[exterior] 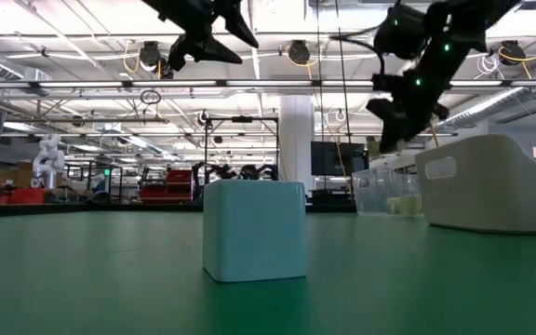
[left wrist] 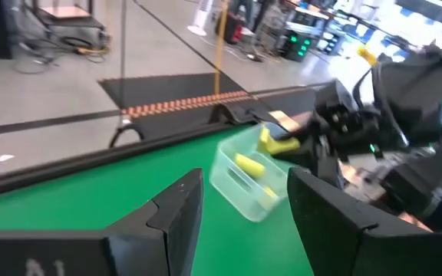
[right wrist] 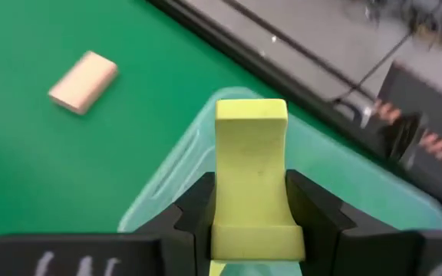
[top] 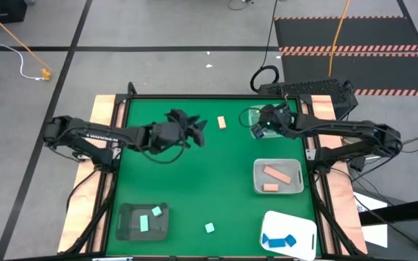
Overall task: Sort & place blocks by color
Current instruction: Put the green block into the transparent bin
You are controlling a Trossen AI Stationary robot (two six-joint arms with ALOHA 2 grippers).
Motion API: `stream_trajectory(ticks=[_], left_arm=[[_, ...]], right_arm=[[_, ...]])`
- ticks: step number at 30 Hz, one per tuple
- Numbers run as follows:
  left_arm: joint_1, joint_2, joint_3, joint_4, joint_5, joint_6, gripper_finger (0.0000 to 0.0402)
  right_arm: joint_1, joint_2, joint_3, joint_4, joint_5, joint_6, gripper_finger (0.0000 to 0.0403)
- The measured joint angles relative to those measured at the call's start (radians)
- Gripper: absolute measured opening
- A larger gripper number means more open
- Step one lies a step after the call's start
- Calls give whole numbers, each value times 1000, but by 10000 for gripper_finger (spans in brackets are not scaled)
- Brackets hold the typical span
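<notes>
Yellow block (right wrist: 250,180) gripped in right hand (right wrist: 250,211), left hand (left wrist: 240,203) part-open, empty — three mint, three blue.

yellow bar (right wrist: 251,178) upright above clear tray (right wrist: 167,188)

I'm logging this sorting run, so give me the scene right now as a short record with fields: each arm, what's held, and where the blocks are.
right gripper: over the clear tray at the table's far side, shut on a yellow block
left gripper: above the table's middle, fingers apart, nothing between them
tan-pink block: loose on the mat, beside the clear tray
mint block: loose near the front edge
dark tray: holds mint blocks
white tray: holds blue blocks
</notes>
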Motion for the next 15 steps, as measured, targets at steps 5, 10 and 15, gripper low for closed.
stream_trajectory(ticks=[5, 10, 15], left_arm=[[56, 0, 0, -2, 2, 50, 191], [90, 0, 0, -2, 3, 84, 191], [112, 0, 0, -3, 5, 99, 191]], right_arm=[[-78, 0, -85, 56, -65, 108, 116], [-107, 0, -142, 108, -129, 190, 118], [-110, 0, -163, 148, -143, 209, 120]])
